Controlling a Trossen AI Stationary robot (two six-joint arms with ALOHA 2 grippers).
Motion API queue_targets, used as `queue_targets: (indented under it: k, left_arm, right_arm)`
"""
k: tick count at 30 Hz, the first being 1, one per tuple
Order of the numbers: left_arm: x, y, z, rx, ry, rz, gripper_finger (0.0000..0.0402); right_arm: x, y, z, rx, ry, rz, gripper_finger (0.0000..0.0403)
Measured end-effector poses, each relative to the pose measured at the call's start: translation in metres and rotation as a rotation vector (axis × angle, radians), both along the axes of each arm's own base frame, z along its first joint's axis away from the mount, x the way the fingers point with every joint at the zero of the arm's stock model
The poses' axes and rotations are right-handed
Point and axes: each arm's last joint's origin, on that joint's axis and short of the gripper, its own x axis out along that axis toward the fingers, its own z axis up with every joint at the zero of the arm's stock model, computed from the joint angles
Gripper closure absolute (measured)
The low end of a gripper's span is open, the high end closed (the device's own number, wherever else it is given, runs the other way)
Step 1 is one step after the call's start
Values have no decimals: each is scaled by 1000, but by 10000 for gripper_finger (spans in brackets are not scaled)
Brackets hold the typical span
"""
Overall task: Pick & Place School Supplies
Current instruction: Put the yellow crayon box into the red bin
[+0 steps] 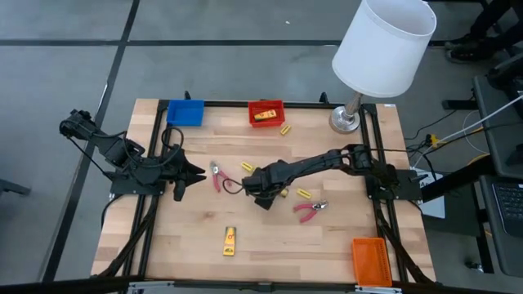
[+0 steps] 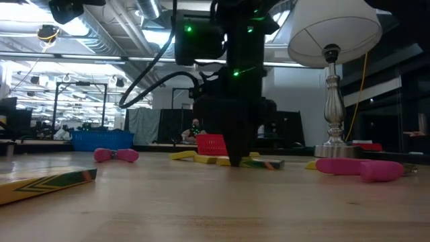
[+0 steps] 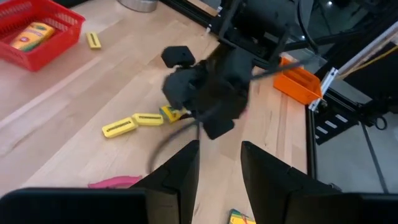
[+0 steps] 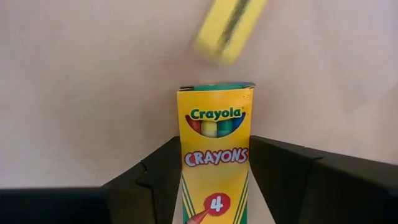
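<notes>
My right gripper [image 1: 265, 198] [image 2: 235, 160] reaches to the table's middle and is shut on a yellow Crayola crayon box [image 4: 214, 124]. A second crayon box [image 1: 230, 240] [image 2: 47, 181] lies flat near the near edge, and a third [image 1: 263, 116] lies in the red tray [image 1: 279, 104]. Two pink-handled pliers [image 1: 216, 177] [image 1: 310, 210] and short yellow sticks [image 1: 247, 167] [image 1: 303, 193] [image 1: 285, 129] lie loose on the wood. My left gripper [image 1: 192, 173] [image 3: 217, 162] is open at the table's left, pointing toward the right arm and holding nothing. My right gripper pinches the crayon box between its two fingers, one on each long side [image 4: 188, 158], around the lower half of the printed face. The fingers [image 2: 236, 151] come down from above to table-top height. Whether the box rests on the table or is lifted, I cannot tell.
A blue tray [image 1: 185, 112] and the red tray stand along the far edge, and an orange tray [image 1: 369, 260] sits at the near right corner. The white-shaded lamp [image 1: 382, 45] stands on its base [image 1: 345, 121] at the far right. Bare wood lies near left.
</notes>
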Motion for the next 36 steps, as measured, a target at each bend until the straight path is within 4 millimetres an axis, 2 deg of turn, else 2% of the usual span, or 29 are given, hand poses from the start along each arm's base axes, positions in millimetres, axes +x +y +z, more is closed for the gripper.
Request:
queue_targets:
  k: [4,7,14,20,28,31,36]
  left_arm:
    - [0,1,0,16,-9,29,287]
    - [0,2,0,28,-12,49,287]
    - [-2,4,-2,26,-1,101,287]
    - [-2,5,-2,26,-19,158,287]
    - [1,5,-3,26,-52,267,287]
    - [6,4,-5,19,-52,303,287]
    - [16,-2,-9,-9,-63,343,287]
  right_arm:
    - [13,-20,19,3,-70,-1,222]
    - [22,-43,35,14,-114,4,222]
    - [32,-119,84,-34,-223,68,222]
    - [18,-191,117,-111,-228,186,222]
    - [-14,-268,119,-111,-180,259,222]
    - [-20,-285,112,-120,-162,287,222]
    - [-21,-298,102,-64,-205,287,222]
